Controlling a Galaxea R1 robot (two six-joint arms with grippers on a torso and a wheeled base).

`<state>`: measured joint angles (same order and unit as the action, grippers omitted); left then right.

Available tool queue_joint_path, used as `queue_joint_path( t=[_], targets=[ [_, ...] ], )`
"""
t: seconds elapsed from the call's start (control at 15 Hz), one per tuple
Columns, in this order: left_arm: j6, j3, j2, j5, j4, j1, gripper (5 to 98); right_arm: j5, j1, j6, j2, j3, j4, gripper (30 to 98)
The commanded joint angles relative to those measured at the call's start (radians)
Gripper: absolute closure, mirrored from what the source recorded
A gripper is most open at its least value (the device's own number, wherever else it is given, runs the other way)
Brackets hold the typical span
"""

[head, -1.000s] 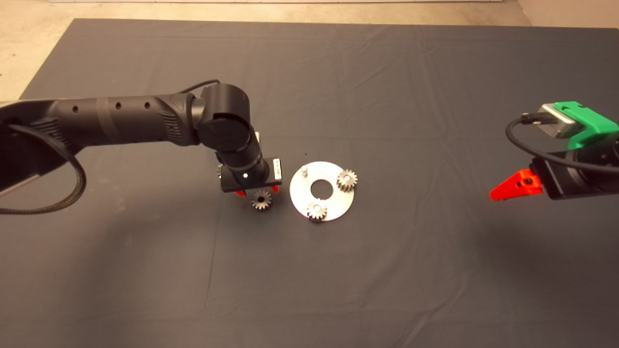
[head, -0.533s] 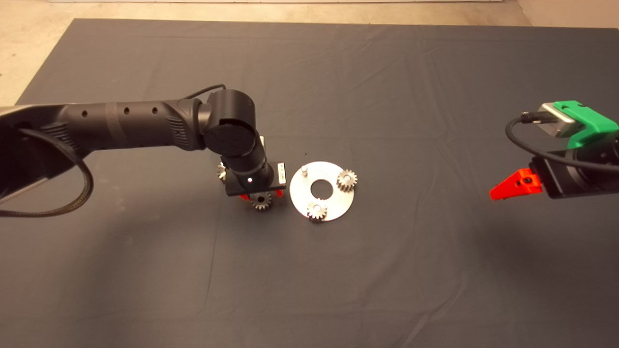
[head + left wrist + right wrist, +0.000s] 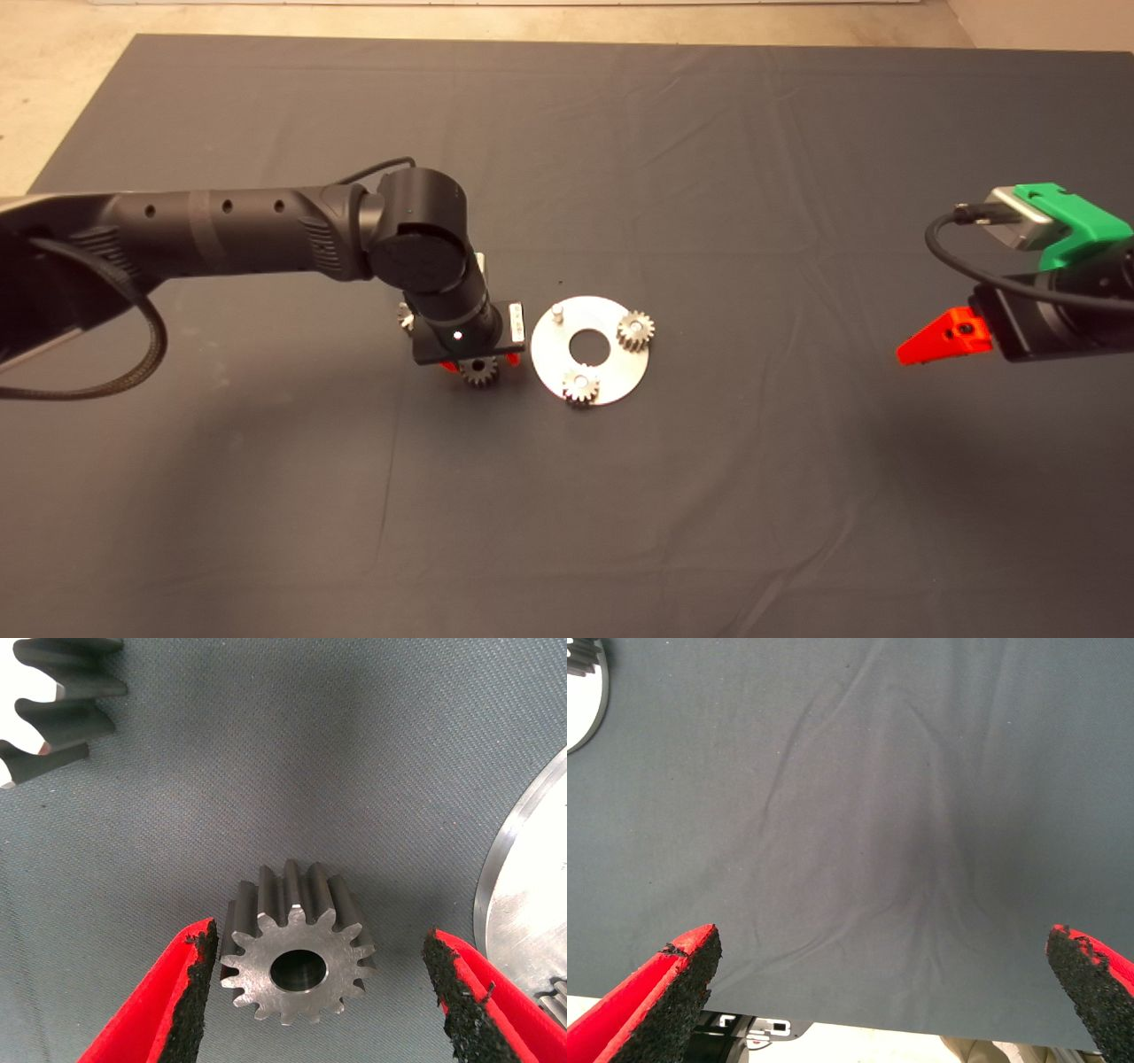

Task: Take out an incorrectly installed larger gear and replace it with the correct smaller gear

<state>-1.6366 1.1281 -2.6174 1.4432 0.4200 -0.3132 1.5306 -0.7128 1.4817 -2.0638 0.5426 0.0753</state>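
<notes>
Here the left claw [image 3: 321, 992] sits low over the mat [image 3: 709, 496], its 2 red fingers [image 3: 159, 1010] spread apart on either side of the smaller gear [image 3: 297, 952]. Neither pad touches the gear, which lies flat on the mat with its bore facing up. In the head view this gear [image 3: 479, 370] peeks out under the left wrist, just beside the rim of the round plate [image 3: 611, 372].

The plate holds 2 gears [image 3: 635, 329] on pins and 1 bare pin [image 3: 557, 311]. The larger gear [image 3: 406, 315] lies on the mat on the far side of the left wrist from the plate, mostly hidden in the head view; its coarse teeth [image 3: 53, 713] show at a corner of the left wrist view.

The right claw [image 3: 886, 1010] hangs at the right edge above bare mat, fingers wide apart, well away from the plate.
</notes>
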Motion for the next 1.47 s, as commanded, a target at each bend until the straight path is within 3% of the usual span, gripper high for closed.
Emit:
queue_joint_path(
  t=[0.0,0.33,1.4],
  targets=[
    [-0.006,-0.012,0.006,0.010,0.011,-0.007,45.0,0.016,-0.025,-0.004,0.003,0.000,-0.023,31.4],
    [-0.005,-0.004,0.006,0.009,0.016,0.012,48.4,0.016,-0.037,-0.004,0.001,0.006,-0.023,31.4],
    [0.034,0.031,0.009,0.006,0.016,0.008,62.1,0.016,-0.050,-0.012,-0.002,0.009,-0.037,31.4]
  ],
)
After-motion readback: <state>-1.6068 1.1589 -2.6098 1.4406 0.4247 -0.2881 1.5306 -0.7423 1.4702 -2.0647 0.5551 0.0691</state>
